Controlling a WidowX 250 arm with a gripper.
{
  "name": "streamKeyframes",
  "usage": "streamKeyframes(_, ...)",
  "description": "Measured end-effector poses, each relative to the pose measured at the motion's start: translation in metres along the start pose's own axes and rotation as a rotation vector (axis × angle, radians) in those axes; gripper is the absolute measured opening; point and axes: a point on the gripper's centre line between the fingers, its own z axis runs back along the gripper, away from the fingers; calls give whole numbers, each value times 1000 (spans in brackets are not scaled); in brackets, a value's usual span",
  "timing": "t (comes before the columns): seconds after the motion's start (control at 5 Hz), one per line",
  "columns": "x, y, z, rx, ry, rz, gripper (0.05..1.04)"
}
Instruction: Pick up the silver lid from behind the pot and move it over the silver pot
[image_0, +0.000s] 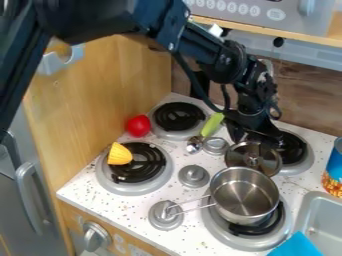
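In the camera view, the black arm (153, 20) comes in from the upper left and bends down over the back right of the stove, so that the gripper (257, 142) hangs directly above a metal lid (266, 156). The gripper is at the lid's upper edge, but I cannot tell whether it is open, closed or gripping the lid. The lid is tilted, with its knob (253, 161) facing the camera; its lower edge overlaps the rim of the saucepan in the picture, and its right side partly covers the back right burner (296, 150). That slant suggests that the gripper or the pan props it up, though the contact is hidden.

The metal saucepan (244, 192) stands upright and uncovered on the front right burner (214, 225), whose coil gives it a broad seat. Its wire handle (192, 211) points left over a round metal knob (164, 215), sticking out where it could be grasped.

A green-handled spoon (212, 125) lies between the two back burners, its bowl towards the camera. The red toy tomato (138, 126) sits beside the back left burner (178, 116), near the wooden side panel (100, 95), which would check it if it rolled that way. A ridged yellow toy piece (120, 154) rests on the left part of the front left burner (151, 162). On the right of the speckled tabletop (83, 188) are a can (334, 172) and the grey sink (304, 212), with a blue cloth (298, 246) at its near edge.
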Motion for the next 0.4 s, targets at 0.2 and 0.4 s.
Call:
streamKeyframes(0.2, -1, 0, -8, 8, 16, -5, 1000)
streamKeyframes(0.4, 0, -2, -11, 6, 22, -15, 1000)
